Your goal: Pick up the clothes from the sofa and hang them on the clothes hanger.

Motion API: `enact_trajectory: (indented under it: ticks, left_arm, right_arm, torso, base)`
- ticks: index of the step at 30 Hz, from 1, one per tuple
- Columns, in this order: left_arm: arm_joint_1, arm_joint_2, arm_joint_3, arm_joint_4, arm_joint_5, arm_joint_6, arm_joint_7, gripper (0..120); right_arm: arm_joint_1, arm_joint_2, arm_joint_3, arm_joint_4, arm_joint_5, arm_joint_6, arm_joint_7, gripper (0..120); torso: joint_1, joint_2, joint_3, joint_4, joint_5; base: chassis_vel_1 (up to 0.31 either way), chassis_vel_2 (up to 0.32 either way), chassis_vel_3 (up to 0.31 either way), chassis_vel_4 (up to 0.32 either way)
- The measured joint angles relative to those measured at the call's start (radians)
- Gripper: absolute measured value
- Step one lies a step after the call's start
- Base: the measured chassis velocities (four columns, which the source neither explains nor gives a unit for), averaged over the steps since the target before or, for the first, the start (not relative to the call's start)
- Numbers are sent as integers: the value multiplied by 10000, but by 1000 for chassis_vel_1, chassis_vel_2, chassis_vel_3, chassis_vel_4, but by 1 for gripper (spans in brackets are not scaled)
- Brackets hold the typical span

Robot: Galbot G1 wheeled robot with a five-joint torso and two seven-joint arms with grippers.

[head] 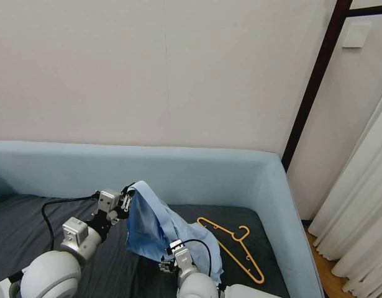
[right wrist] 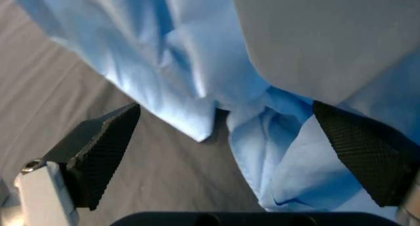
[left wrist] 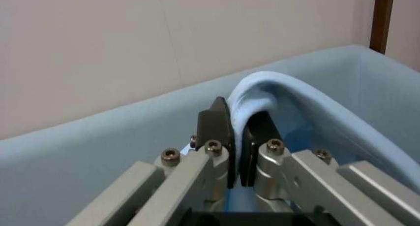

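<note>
A light blue shirt (head: 154, 227) hangs above the dark sofa seat, lifted at its top edge. My left gripper (head: 127, 197) is shut on that top fold; in the left wrist view the black pads (left wrist: 220, 130) pinch the blue cloth (left wrist: 257, 95). My right gripper (head: 168, 261) sits low at the shirt's bottom hem, open; in the right wrist view its pads (right wrist: 105, 149) stand wide apart with the hanging blue cloth (right wrist: 217, 73) between and beyond them. An orange clothes hanger (head: 237, 246) lies flat on the seat to the right of the shirt.
The pale blue sofa back (head: 178, 171) and right armrest (head: 284, 223) wall in the dark grey seat (head: 29, 217). A plain wall rises behind. White curtains (head: 364, 205) and a dark door frame (head: 312, 93) stand at the right.
</note>
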Motion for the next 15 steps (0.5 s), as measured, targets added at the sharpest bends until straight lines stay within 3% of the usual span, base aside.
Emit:
enact_trajectory:
  ticks: [15]
  left_arm:
    - [-60,-27,-3,201,147,-6,-146,0]
  right_arm:
    - [-388,-452,122,388,258,24,766,100]
  torso:
    - [0,0,0,-3,0]
  base:
    - [0,0,0,0]
